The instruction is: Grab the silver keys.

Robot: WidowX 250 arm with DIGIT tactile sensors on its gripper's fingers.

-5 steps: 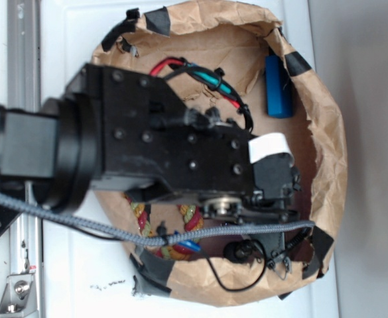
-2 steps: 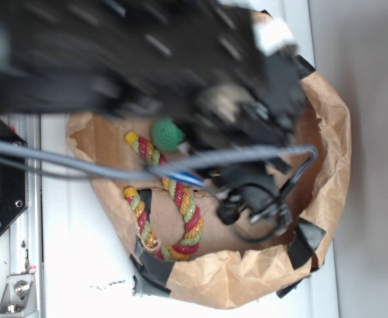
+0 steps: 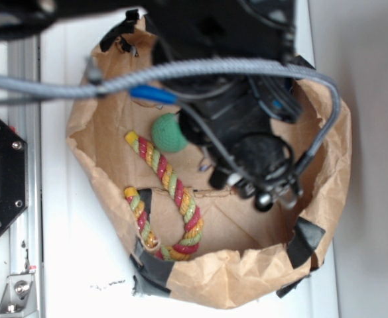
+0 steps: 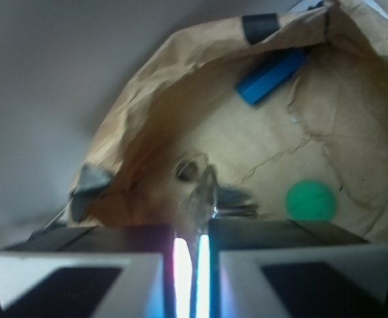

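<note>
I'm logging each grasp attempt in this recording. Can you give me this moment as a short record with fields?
container: crumpled brown paper bin with black tape patches
target: bunch of shiny silver metal keys, pinched between the nearly closed gripper fingers
grasp: looks made, keys held at the fingertips
other contents: green ball, red, yellow and green braided rope, blue rectangular block
ball versus rope: ball close to the rope's upper end
uncertain: whether the keys are off the floor
</note>
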